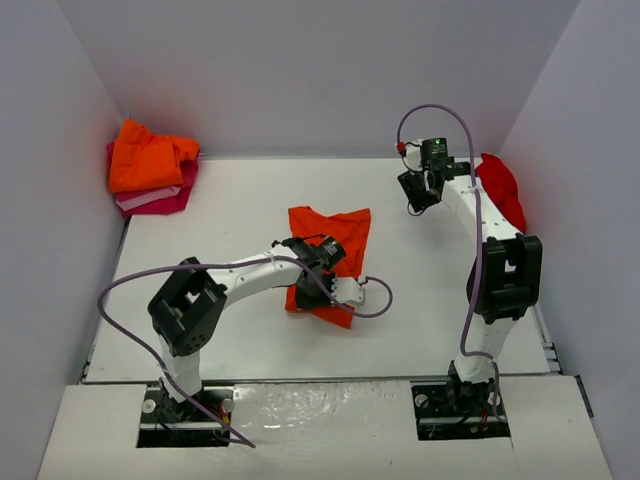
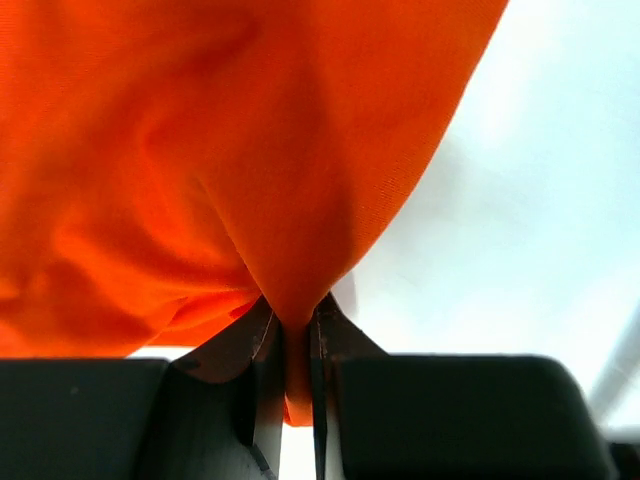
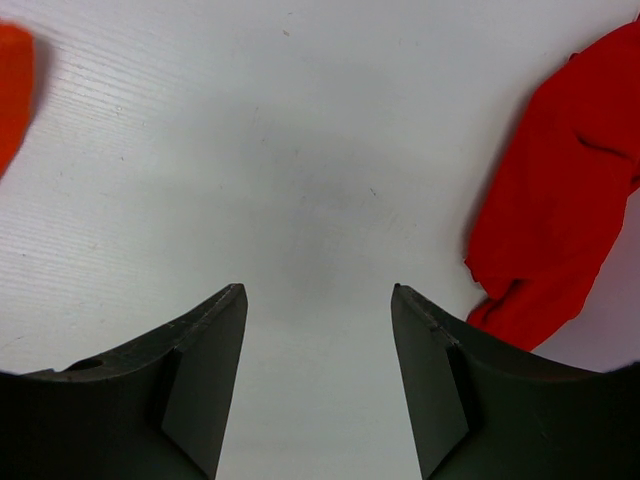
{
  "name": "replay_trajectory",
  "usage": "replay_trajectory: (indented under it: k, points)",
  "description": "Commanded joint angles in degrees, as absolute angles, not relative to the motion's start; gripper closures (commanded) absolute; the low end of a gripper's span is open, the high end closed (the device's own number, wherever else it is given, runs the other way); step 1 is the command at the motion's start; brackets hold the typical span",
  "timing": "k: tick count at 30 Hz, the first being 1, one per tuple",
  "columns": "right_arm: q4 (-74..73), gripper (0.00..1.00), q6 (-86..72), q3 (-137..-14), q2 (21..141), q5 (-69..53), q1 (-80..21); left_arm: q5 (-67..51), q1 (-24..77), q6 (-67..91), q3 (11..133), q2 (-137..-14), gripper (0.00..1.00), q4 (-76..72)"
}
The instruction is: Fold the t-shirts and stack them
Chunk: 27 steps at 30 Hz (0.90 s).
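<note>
A bright orange t-shirt [image 1: 335, 232] lies crumpled in the middle of the white table [image 1: 230, 220]. My left gripper [image 1: 318, 290] is at the shirt's near edge and is shut on a fold of the orange cloth [image 2: 200, 150]. In the left wrist view the fold is pinched between the fingertips of that gripper [image 2: 295, 330]. My right gripper [image 1: 415, 195] hovers at the back right, open and empty [image 3: 318, 290] over bare table. A deeper red t-shirt [image 1: 500, 185] lies bunched just right of it [image 3: 570, 200]. In the back left corner, a rumpled orange t-shirt [image 1: 148, 155] tops folded pale pink [image 1: 135, 198] and magenta [image 1: 168, 202] ones.
White walls [image 1: 60, 200] close in the table on the left, back and right. A purple cable [image 1: 375, 300] loops off the left wrist beside the middle shirt. The orange shirt's edge [image 3: 12, 90] shows at the far left of the right wrist view.
</note>
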State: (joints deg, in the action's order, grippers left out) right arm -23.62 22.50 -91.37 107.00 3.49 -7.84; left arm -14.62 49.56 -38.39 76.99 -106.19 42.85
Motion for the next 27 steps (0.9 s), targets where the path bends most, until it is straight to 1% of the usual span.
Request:
replay_trajectory:
  k: [1, 5, 8, 13, 19, 27]
  points:
    - [-21.5, 0.43, 21.7, -91.7, 102.8, 2.7, -7.5, -24.8, 51.1, -40.7, 83.9, -96.3, 1.0, 63.6]
    - [-21.5, 0.43, 21.5, -91.7, 102.4, 2.2, -7.6, -27.8, 52.6, -40.1, 91.0, -93.9, 1.0, 73.1]
    - [-21.5, 0.43, 21.5, -91.6, 101.8, 2.0, -7.6, -29.7, 53.6, -40.3, 94.9, -93.3, 1.0, 77.2]
    - [-21.6, 0.43, 21.2, -92.0, 101.6, 1.5, -7.6, -25.1, 53.3, -42.5, 98.0, -94.9, 1.0, 77.0]
    - [-21.5, 0.43, 21.7, -90.4, 101.0, 1.6, -7.5, -26.6, 52.1, -46.8, 101.2, -103.8, 1.0, 77.4]
    - [-21.5, 0.43, 22.3, -89.9, 101.8, 1.6, -7.4, -29.8, 50.7, -51.0, 111.9, -115.2, 1.0, 80.8]
